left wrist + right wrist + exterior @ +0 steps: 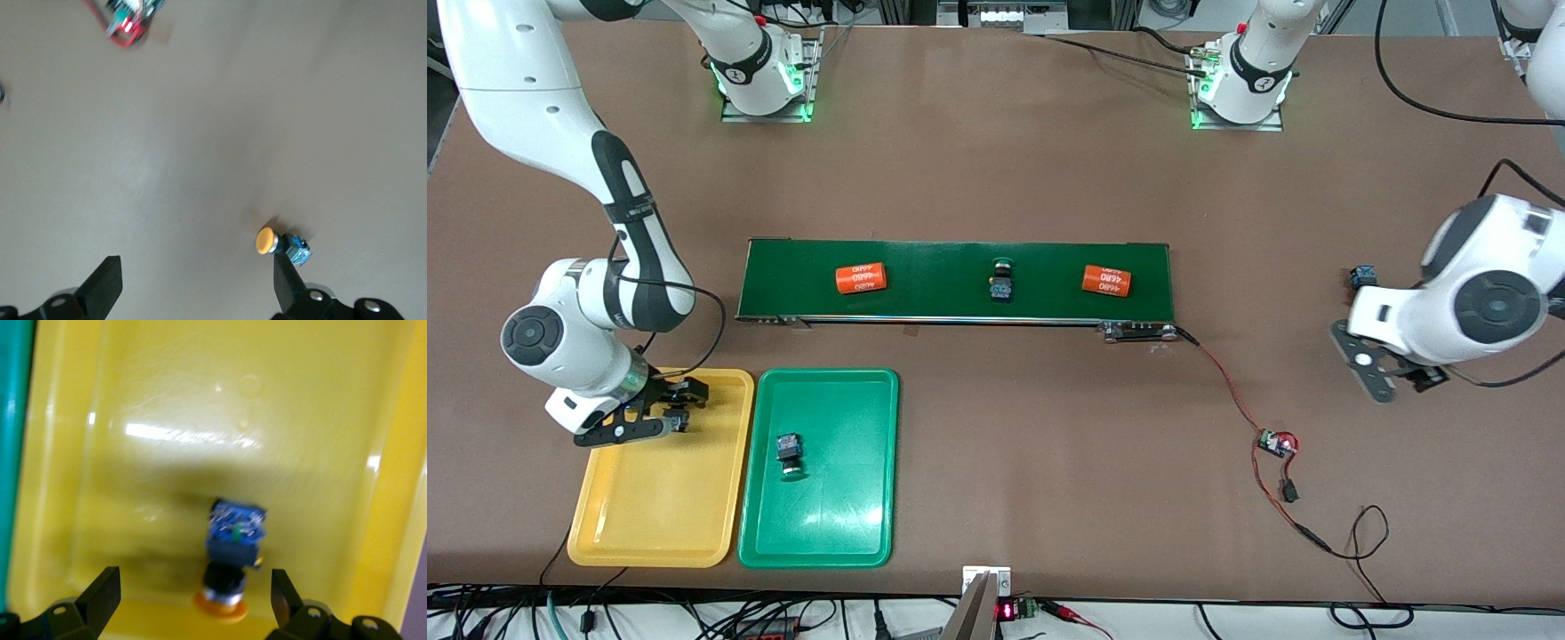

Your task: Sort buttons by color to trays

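The brown matte tabletop (996,178) carries a long dark-green conveyor belt (951,302) with a green-capped button (1001,277) between two orange cylinders (860,278). The right gripper (193,597) hangs released over the yellow plastic tray (649,524), a yellow-capped button (230,563) lying between its fingers. The green tray (845,524) holds one button (789,452). The left gripper (197,283) moves, spread, above another yellow-capped button (280,243) on bare tabletop

Robotics lab bench. Two Franka arm bases (763,67) bolted to a brown table (996,160); a small conveyor belt (956,281) wired to a bare circuit board (1276,443). Cables (694,613) run along the table edge.
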Robot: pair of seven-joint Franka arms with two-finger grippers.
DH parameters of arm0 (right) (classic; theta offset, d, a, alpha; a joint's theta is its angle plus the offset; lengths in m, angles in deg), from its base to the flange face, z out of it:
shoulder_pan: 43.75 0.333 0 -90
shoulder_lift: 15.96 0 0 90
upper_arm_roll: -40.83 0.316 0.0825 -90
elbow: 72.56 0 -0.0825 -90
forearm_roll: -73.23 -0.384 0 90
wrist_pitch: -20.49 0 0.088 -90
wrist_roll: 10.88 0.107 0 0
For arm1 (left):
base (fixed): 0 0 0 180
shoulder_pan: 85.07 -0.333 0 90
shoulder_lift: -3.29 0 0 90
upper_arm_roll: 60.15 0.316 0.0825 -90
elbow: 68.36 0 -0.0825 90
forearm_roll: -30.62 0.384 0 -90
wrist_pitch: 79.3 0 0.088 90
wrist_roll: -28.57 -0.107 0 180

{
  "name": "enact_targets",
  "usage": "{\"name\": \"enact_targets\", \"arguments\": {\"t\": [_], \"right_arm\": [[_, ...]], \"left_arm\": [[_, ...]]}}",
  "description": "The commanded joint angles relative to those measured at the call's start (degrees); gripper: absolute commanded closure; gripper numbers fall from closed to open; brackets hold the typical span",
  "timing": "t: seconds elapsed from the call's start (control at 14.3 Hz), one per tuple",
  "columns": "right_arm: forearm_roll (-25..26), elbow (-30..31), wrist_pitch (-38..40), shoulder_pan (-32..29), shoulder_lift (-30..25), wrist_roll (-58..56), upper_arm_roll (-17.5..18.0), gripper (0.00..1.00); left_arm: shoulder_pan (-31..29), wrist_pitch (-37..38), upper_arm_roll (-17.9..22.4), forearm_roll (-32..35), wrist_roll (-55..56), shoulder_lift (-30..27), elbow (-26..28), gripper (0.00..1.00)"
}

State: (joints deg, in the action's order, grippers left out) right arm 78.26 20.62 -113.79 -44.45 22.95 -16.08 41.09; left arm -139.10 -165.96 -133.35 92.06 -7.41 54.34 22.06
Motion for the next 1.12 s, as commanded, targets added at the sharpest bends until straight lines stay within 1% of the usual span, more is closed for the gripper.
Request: {"name": "enact_targets", "arguments": {"t": [0.0,0.14,0.28,0.35,0.49,0.63,0.77,0.84,0.91,1.05], "right_arm": [[-0.4,1.8,9.3,1.1,-5.9,6.4,3.3,0.0],[-0.4,6.3,11.4,1.1,-10.7,11.3,5.9,0.0],[-0.5,13.2,10.4,1.3,-16.4,14.1,8.6,0.0],[-0.4,15.6,10.3,1.3,-18.2,17.9,10.4,0.0],[-0.4,18.5,10.0,1.4,-20.4,27.0,14.9,0.0],[-0.4,19.3,8.7,2.8,-20.4,34.6,17.9,0.0],[-0.4,21.8,3.5,7.3,-20.3,40.2,18.1,0.0],[-0.3,22.9,0.7,8.8,-20.0,41.1,18.1,0.0],[-0.3,23.4,-0.9,10.0,-19.5,41.2,18.1,0.0],[-0.3,23.4,-1.3,11.4,-18.4,41.8,18.1,0.0]], "left_arm": [[-3.6,-1.5,1.8,-3.3,3.1,0.9,-1.2,0.0],[-5.6,-1.2,2.6,-6.4,8.7,0.8,-0.2,0.0],[-6.3,-0.5,2.9,-8.5,15.4,0.8,-0.2,0.0],[-6.3,-0.5,3.0,-9.0,19.1,0.8,-0.2,0.0],[-7.8,-1.0,3.1,-10.2,25.3,0.8,1.1,0.0],[-9.9,-1.3,3.9,-11.0,28.9,2.0,1.6,0.0],[-12.7,-4.0,4.8,-11.1,28.9,2.7,2.7,0.0],[-13.4,-5.6,5.5,-11.0,29.1,2.6,3.9,0.0],[-14.3,-7.0,6.0,-11.1,29.6,2.6,5.5,0.0],[-15.9,-7.9,6.0,-11.0,32.9,2.5,8.3,0.0]]}}
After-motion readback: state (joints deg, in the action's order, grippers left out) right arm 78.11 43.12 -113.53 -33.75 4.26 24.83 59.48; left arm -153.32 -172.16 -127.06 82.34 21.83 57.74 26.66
